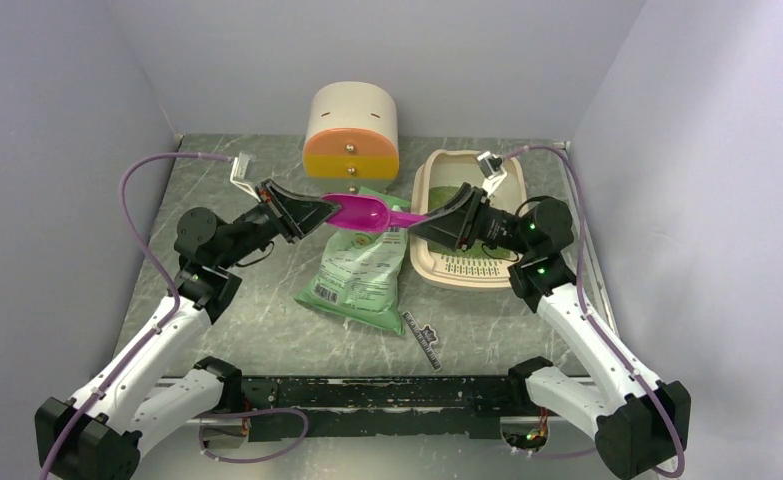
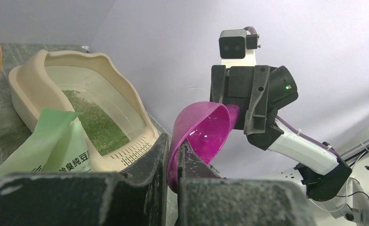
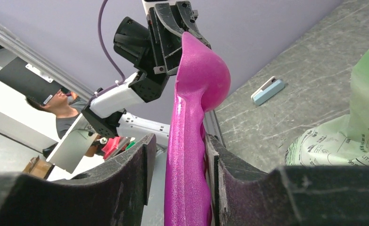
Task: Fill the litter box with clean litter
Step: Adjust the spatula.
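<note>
**Litter box partly charged; scoop spanning both claws above the bag**

Containers: the litter box is sitting at 2 o'clock on the table, with its slotted ledge at its 6 o'clock end. The clean litter is lying inside it as a thin green patch toward its 6 o'clock end, and pale floor is showing around the patch in the left wrist view. The green printed bag is lying flat at the table's centre, just beside the box's 9 o'clock side, with its mouth pointing to 12 o'clock. The round beige-and-orange drawer unit is standing at 12 o'clock against the back wall with its drawer front closed.

Claws: you are carrying the magenta scoop level above the bag's mouth. Your left gripper is pinching the rim of the scoop's bowl, jaws narrow and tight. Your right gripper is standing partway apart astride the handle; one finger is lying against it and a gap is showing on the other side.

Surface and room: the table is showing dark green marbling. A small black strip is lying at 5 o'clock. Pale lilac walls are enclosing three sides.
</note>
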Action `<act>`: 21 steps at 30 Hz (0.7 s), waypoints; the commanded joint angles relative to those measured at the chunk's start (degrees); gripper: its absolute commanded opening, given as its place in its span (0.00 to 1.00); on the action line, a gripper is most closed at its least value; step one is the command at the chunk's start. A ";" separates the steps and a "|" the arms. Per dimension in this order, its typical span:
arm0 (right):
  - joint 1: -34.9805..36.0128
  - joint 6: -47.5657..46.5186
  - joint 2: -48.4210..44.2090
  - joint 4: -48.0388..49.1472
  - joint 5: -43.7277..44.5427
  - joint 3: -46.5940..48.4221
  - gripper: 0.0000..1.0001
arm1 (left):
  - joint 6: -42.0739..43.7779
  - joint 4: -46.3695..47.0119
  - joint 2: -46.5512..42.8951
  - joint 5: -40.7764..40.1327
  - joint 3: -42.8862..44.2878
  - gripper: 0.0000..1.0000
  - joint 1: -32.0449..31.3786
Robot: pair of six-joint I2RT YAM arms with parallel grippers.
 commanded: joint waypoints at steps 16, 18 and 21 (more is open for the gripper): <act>0.31 -2.04 0.76 2.94 -0.89 3.17 0.45 | 0.70 1.93 2.88 3.06 2.06 0.05 -2.27; 0.30 -3.00 0.30 1.23 -0.15 3.27 0.57 | 1.46 0.58 2.74 2.79 2.54 0.05 -2.27; 0.22 -6.54 -0.57 -3.36 1.52 4.02 0.60 | 2.57 -1.29 2.57 2.36 3.47 0.05 -2.25</act>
